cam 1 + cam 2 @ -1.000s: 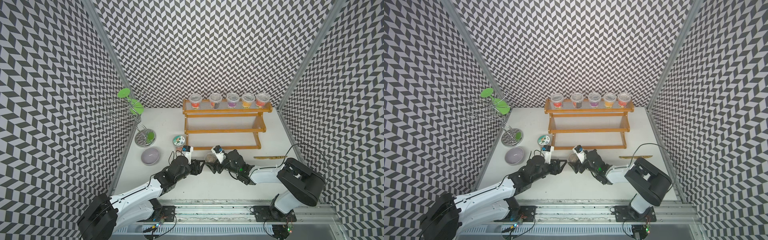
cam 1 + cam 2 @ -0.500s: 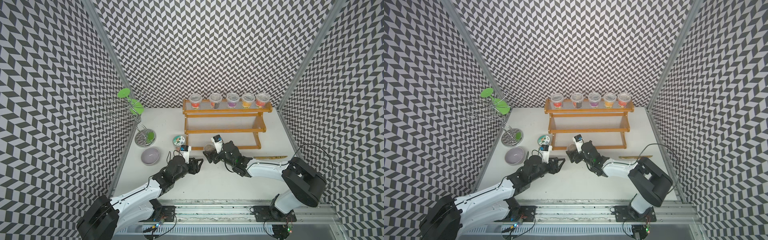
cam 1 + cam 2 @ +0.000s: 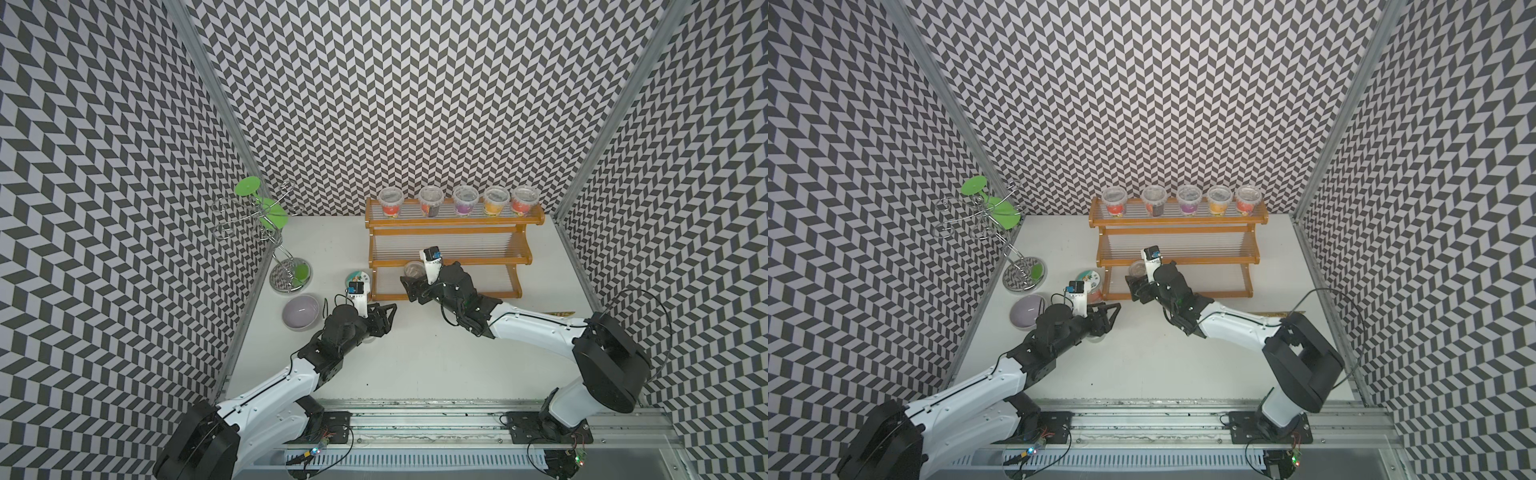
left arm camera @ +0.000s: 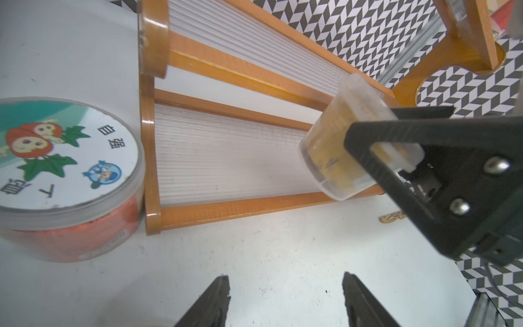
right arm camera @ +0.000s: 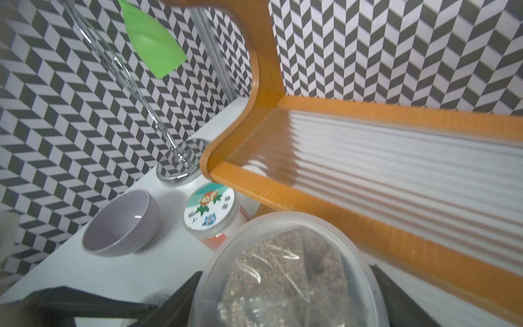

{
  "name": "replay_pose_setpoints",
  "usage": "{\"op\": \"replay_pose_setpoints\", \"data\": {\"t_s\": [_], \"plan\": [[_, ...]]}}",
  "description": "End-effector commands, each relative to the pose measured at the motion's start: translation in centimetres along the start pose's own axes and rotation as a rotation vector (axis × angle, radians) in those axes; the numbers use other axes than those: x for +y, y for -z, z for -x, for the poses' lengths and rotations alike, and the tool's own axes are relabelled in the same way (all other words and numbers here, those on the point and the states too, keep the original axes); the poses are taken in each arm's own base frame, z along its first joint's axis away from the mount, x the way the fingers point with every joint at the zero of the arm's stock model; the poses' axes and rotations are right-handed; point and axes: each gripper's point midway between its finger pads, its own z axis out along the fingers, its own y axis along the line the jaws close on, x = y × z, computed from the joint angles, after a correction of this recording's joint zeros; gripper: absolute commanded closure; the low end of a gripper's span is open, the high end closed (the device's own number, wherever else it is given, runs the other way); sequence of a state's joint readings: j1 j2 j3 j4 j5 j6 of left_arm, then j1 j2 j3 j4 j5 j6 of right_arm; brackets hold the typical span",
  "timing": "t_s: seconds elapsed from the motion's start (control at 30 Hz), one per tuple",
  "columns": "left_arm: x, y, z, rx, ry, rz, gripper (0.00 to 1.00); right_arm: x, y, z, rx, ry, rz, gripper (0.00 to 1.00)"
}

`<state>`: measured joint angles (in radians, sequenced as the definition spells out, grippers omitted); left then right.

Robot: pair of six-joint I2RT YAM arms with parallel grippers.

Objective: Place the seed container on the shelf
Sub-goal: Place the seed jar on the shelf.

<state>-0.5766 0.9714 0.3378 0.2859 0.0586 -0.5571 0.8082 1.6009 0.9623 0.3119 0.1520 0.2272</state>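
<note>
Seed container [image 4: 348,141] sits clamped in your right gripper [image 3: 411,277], just above the shelf [image 3: 453,262]'s lowest tier; left gripper [image 4: 284,279] gapes empty. Light, thin-walled plastic, I'd judge: hold mid-body, gently.

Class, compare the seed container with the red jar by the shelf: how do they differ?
The seed container is held in the right tool, near the lowest tier of the shelf; the red jar stands free on the table. The seed container shows tan seeds under a clear lid; the red jar is red with a cartoon lid. Both are round, lidded plastic tubs.
</note>
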Motion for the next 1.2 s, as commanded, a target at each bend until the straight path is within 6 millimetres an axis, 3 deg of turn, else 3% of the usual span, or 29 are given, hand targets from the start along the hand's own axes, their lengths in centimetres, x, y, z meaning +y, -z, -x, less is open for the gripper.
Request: {"op": "replay_pose_setpoints", "data": {"t_s": [0.0,0.37,0.6,0.97,1.17], "plan": [[-0.8,-0.2,1.9,-0.035,-0.008,-0.049,0.33,-0.6,-1.1,2.1,-0.06,-0.001,-0.055,0.15],[-0.3,-0.6,3.1,-0.032,0.016,-0.059,0.33,0.1,-3.6,4.7,-0.096,0.015,-0.067,0.16],[-0.3,-0.6,2.9,-0.021,0.028,-0.07,0.33,0.7,-2.7,6.1,-0.125,0.005,-0.04,0.17],[-0.9,-0.6,3.0,-0.012,0.041,-0.097,0.33,-0.1,-1.1,8.2,-0.227,-0.039,-0.053,0.17],[-1.2,-0.9,3.0,-0.005,0.044,-0.114,0.33,-0.6,-2.6,8.6,-0.244,-0.031,-0.052,0.17]]}}
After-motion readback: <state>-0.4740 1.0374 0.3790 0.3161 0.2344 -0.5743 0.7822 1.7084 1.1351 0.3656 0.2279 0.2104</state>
